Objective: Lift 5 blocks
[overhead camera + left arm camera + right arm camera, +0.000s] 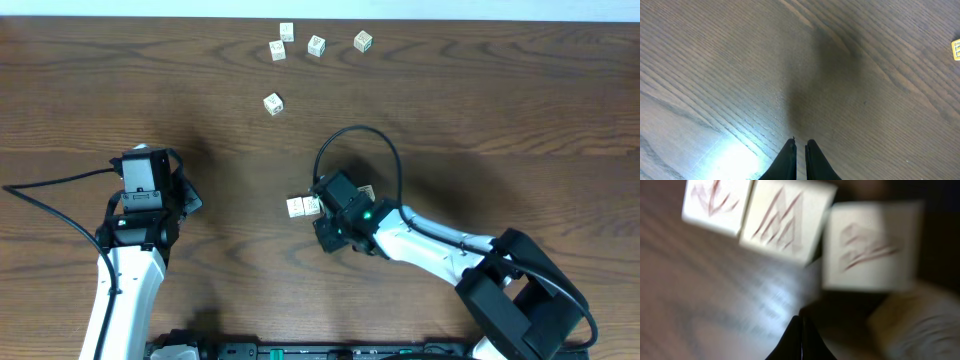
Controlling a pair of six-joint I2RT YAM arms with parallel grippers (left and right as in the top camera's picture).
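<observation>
- The right end effector (801,322) was pressed together and held nothing, its tips just short of three red-marked blocks (785,217) on the worktop (500,100).
- Advancing with shut tips would probably shove these blocks apart instead of lifting one.
- Five other blocks (316,45) lay well apart, towards the far edge.
- The left end effector (800,145), nearly pressed together, was empty.

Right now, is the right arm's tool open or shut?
Shut. In the wrist view the right tool tapers to one closed point, no gap, nothing between. The blocks lie just beyond it, blurred.
</observation>
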